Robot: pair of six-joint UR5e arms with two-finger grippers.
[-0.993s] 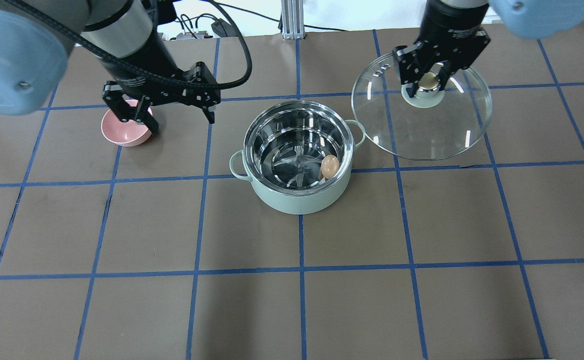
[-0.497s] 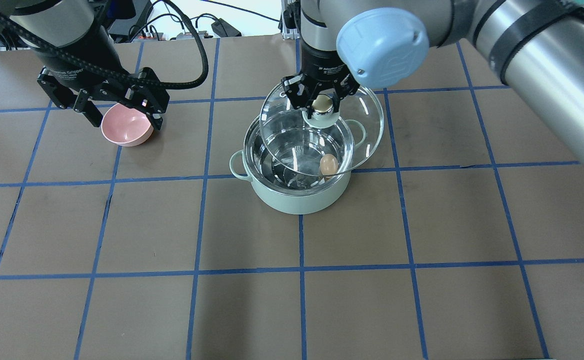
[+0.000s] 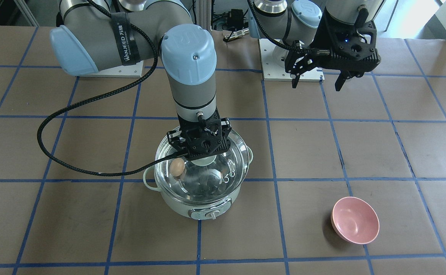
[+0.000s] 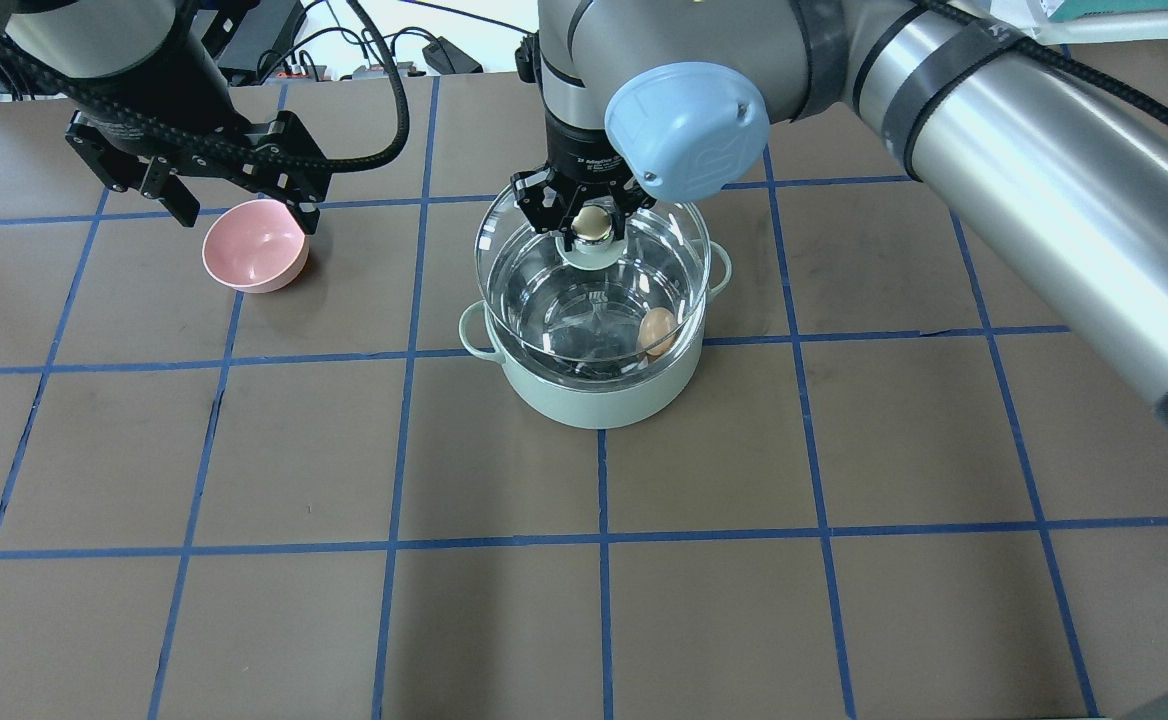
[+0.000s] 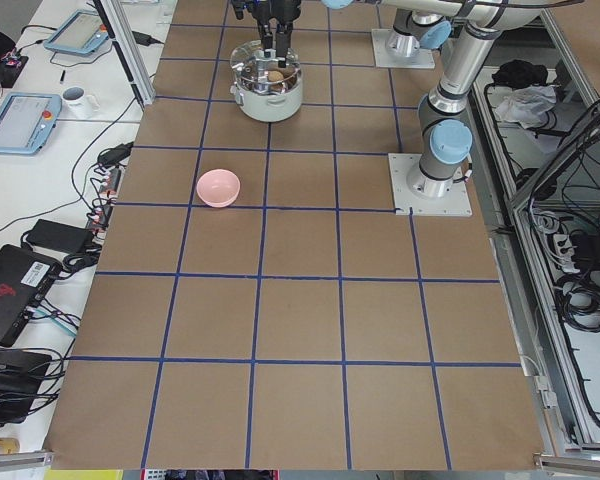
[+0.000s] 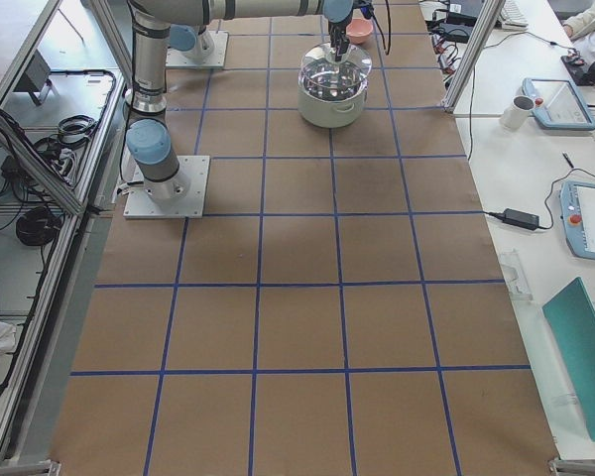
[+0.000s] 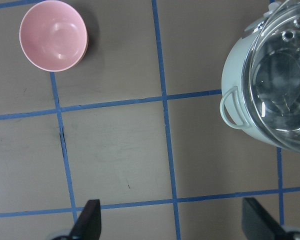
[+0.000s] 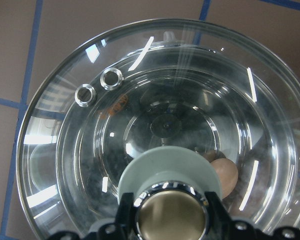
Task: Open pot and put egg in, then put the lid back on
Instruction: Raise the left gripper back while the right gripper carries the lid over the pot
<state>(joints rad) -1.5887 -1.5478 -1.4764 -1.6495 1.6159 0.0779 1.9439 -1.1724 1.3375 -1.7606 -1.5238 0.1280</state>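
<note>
the right pincer (image 4: 592, 222) is clamped on the tan knob (image 8: 171, 217) of the lid (image 4: 544, 250), holding the glass dome over the pot (image 4: 594, 398). judged from the overhead view, the lid sits a little toward the far side of the pot's rim and does not look seated yet. whether its edge already touches the rim cannot be told.

to finish this step well, centre the knob over the middle of the pot first. then lower straight down with the lid level, so the whole edge meets the rim at once and does not catch on one side. let go only when the lid rests flat. a tilted drop could make the glass slide off or jolt the pot on the desk (image 4: 584, 610).

inside the pot, the egg (image 4: 658, 332) lies on the steel floor against the wall, on the side away from the pink bowl (image 4: 254, 258). nothing else shows in the pot. the pink bowl stands well apart from the pot and shows nothing in it.

the left pincer (image 3: 317, 84) hangs with its fingers apart, holding nothing, well apart from the pot on the bowl's side.
</note>
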